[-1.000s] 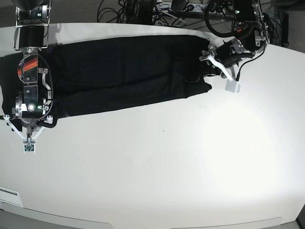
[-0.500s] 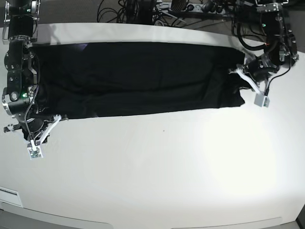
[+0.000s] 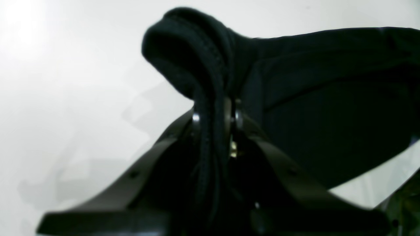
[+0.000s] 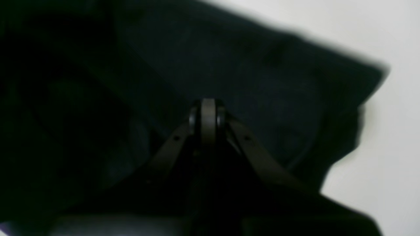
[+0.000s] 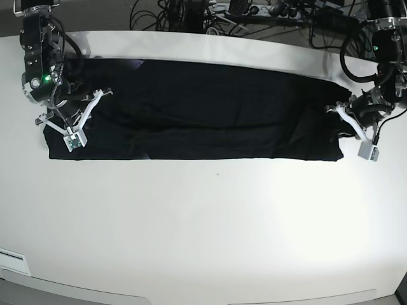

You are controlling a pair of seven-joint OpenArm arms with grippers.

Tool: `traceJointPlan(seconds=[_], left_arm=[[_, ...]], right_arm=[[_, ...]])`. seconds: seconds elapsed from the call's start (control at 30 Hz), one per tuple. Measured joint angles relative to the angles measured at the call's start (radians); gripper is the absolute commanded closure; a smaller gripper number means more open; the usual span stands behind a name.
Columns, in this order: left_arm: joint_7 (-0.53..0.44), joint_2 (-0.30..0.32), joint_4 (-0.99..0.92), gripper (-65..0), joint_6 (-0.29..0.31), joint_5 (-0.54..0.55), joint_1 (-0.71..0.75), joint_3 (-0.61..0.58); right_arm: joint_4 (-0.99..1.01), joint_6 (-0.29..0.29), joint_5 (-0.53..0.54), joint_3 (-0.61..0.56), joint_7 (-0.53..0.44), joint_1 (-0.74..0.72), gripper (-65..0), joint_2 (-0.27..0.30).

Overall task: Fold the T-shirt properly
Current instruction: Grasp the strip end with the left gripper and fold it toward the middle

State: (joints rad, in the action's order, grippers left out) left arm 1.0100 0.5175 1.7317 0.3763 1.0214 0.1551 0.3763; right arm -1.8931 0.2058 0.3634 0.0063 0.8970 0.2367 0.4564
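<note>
T-shirt [image 5: 191,111]: lies on the white table [image 5: 203,222] as one long black band along the far half, stretched between the two arms. Only plain black cloth shows; no print is visible.

Left claw [image 3: 215,119]: at the end of the T-shirt nearest the left arm, clenched on a thick bunched roll of hem. The wrist view shows several layers of cloth pinched between the tips, the bunch lifted off the table.

Right claw [image 4: 207,114]: at the opposite end of the T-shirt, tips pressed fully together. No cloth can be seen between them; the dark fabric lies beneath. My judgement is that it holds a thin layer of the T-shirt's edge, though the picture is blurred.

Work done: the T-shirt appears already doubled lengthwise into a narrow strip, the near edge fairly straight, with some ripples through the middle.

Work left: as I judge it, the strip must yet be folded across its length, end towards end, and then smoothed. The end by the left claw is bunched and would want flattening.

Containers: none seen on the table; nothing to report as held in one.

Beyond the T-shirt: loose cables [image 5: 191,13] behind the far table edge.
</note>
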Motion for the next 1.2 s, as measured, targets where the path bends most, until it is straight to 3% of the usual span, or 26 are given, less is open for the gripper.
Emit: traceJointPlan(seconds=[0.1, 0.3, 0.43, 0.5, 0.63, 0.73, 0.83, 0.93, 1.2], left_arm=[[0.000, 0.000, 0.000, 0.0, 0.007, 0.048, 0.000, 0.000], [0.059, 0.000, 0.000, 0.0, 0.115, 0.216, -0.018, 0.000], [0.150, -0.012, 0.001, 0.0, 0.190, 0.421, -0.045, 0.000], [0.180, -0.050, 0.001, 0.0, 0.228, 0.437, -0.050, 0.000], [0.195, -0.161, 0.001, 0.0, 0.233, 0.437, -0.052, -0.007], [0.187, -0.249, 0.001, 0.0, 0.273, 0.433, -0.055, -0.039], [0.112, -0.312, 0.001, 0.0, 0.286, 0.296, -0.055, -0.109], [0.031, -0.351, 0.000, 0.0, 0.286, 0.155, -0.055, -0.176], [-0.047, -0.421, 0.000, 0.0, 0.286, -0.037, -0.056, -0.312]], right_arm=[[0.048, -0.004, -0.001, 0.003, -0.030, 0.029, 0.0, -0.026], [0.153, 0.039, 0.009, 0.014, -0.137, 0.023, 0.0, -0.047], [0.154, 0.038, 0.014, 0.015, -0.138, 0.023, 0.0, -0.047], [0.154, 0.029, 0.014, 0.015, -0.137, 0.023, 0.0, -0.047], [0.154, 0.031, 0.014, 0.015, -0.136, 0.023, 0.0, -0.047], [0.154, 0.030, 0.015, 0.015, -0.135, 0.023, 0.0, -0.047], [0.154, 0.036, 0.015, 0.015, -0.134, 0.023, 0.0, -0.047], [0.154, 0.042, 0.014, 0.015, -0.124, 0.020, 0.0, -0.047], [0.153, 0.047, 0.014, 0.015, -0.120, 0.018, 0.0, -0.047]])
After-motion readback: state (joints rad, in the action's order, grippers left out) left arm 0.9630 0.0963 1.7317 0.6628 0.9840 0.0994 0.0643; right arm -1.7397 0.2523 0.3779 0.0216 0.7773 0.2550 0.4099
